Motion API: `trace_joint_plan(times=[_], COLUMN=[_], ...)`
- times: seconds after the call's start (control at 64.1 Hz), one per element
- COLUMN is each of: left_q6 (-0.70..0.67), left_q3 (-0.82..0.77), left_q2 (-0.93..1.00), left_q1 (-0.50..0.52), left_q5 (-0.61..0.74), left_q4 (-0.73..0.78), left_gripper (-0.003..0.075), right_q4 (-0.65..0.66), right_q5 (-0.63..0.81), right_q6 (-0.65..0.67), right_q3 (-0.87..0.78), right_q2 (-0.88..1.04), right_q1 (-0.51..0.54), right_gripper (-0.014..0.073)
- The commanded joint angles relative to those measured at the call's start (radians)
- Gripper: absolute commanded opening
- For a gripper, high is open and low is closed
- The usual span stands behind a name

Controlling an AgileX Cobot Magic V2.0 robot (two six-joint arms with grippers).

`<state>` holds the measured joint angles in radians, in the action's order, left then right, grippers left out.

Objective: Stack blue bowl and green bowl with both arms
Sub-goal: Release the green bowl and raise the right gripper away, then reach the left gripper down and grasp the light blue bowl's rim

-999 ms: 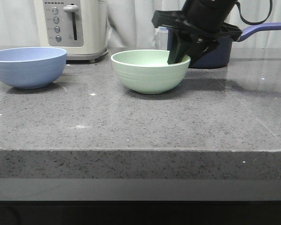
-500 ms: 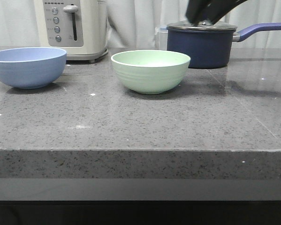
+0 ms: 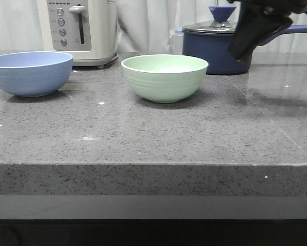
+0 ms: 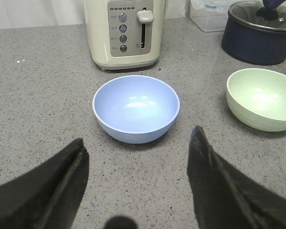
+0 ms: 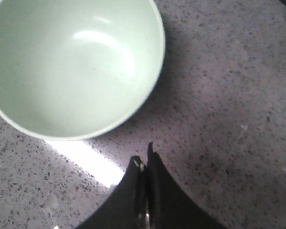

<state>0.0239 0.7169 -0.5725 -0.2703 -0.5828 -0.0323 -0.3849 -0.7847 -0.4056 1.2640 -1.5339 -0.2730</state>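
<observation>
Right end effector off the green bowl, both bowls still apart

We see that the right end effector (image 3: 256, 31), which a second ago had a finger dipped inside the green bowl (image 3: 164, 77), has now let go and swung up to the upper right of the front frame, in front of the navy saucepan (image 3: 215, 48); in its wrist view its fingers are pressed together and hold nothing. The green bowl sits upright at centre on the worktop (image 3: 153, 133), unmoved. The blue bowl (image 3: 30, 73) rests at the left edge, well apart from it, before the toaster (image 3: 77, 28). The left end effector (image 4: 138, 181) hovers spread wide short of the blue bowl, empty. We judge the green bowl not yet stacked, and stacking now falls to the right arm.
</observation>
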Motion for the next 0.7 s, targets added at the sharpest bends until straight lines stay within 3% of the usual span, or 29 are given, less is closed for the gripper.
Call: trace_joint_plan(times=[0.0,0.687], left_q6=[-0.003,-0.003], left_q3=[0.027,0.027], left_q2=[-0.009,-0.009], left_q1=[-0.009,-0.009], left_q5=[0.085,0.085], left_q4=[-0.004,-0.004], left_gripper=[0.0439,0.0439], right_q4=[-0.083,-0.130], right_q5=[0.067,0.096], right_q6=[-0.074,-0.097], right_q3=[0.023,0.023], right_q2=[0.016,-0.078], right_q1=[0.002,0.002], right_gripper=[-0.0057,-0.0057])
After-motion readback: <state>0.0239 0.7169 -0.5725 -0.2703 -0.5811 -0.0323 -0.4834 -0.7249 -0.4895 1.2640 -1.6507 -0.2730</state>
